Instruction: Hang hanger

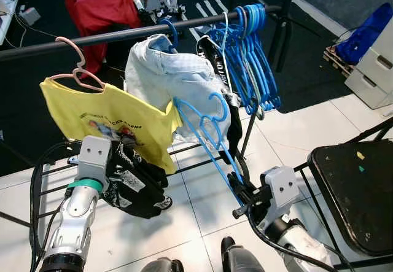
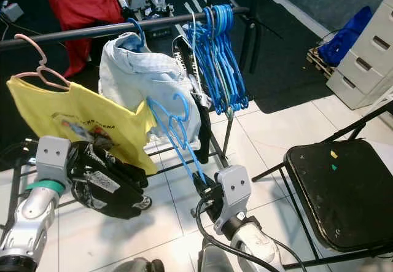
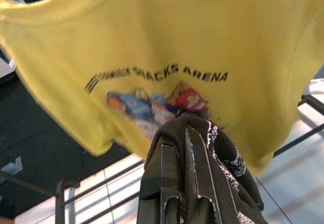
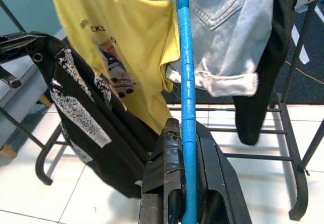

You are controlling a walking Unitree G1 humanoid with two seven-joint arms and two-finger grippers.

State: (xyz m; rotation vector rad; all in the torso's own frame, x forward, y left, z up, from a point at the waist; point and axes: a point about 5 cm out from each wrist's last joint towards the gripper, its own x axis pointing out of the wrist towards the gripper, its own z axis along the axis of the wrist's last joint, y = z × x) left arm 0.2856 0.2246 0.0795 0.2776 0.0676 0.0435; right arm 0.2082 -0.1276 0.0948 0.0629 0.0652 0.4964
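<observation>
Left eye view: the right hand (image 1: 241, 193) pinches the lower bar of a thin blue plastic hanger (image 1: 206, 128), which slants up toward the dark round rail (image 1: 123, 34) without reaching it; its hook hangs free in front of the pale denim garment (image 1: 169, 78). On the rail, a gap lies between the pink hanger (image 1: 77, 69) carrying the yellow T-shirt (image 1: 110, 121) and the denim; further right a tight bunch of blue hangers (image 1: 252, 57) crowds the rail. The left hand (image 1: 132, 177) pinches a black printed cloth (image 1: 138, 189).

Right eye view: a black folding chair (image 2: 344, 189) stands near the right arm, with white tiled floor (image 2: 270, 131) open between it and the rack.

Left wrist view: the left hand's fingers (image 3: 172, 163) are pressed together on the black cloth, just below the yellow shirt's hem. The shirt's print seems to read "SNACKS ARENA"; the first word is too blurred to tell.

Right wrist view: the fingers (image 4: 167, 158) clamp the ribbed blue bar, which runs straight up past the denim's stitched pocket and rolled hem.
</observation>
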